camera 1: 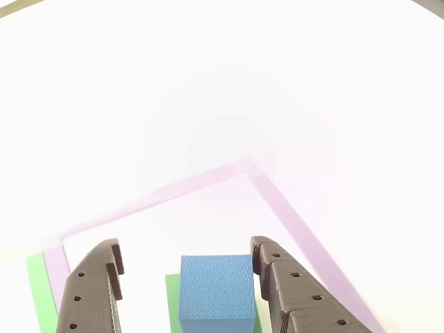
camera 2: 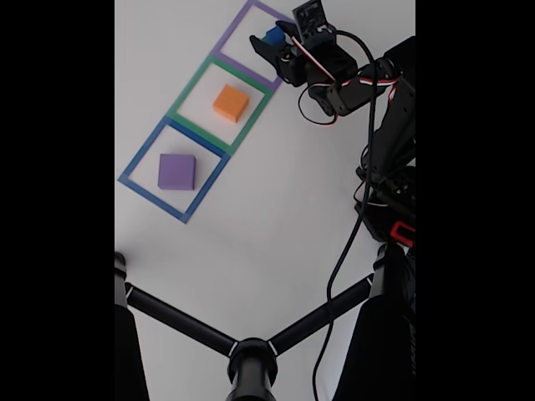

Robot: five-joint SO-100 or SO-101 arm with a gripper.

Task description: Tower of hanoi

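Observation:
A blue cube lies inside the purple tape square, with a green patch showing under its left side. My gripper is open and straddles the cube. The left finger stands clear of it and the right finger is close beside it. In the fixed view an orange cube sits in the green tape square, and a purple cube sits in the blue tape square.
The arm's body and cables occupy the right side of the fixed view. A black stand with spread legs crosses the bottom. Green tape runs by the left finger. White table lies between the squares and the stand.

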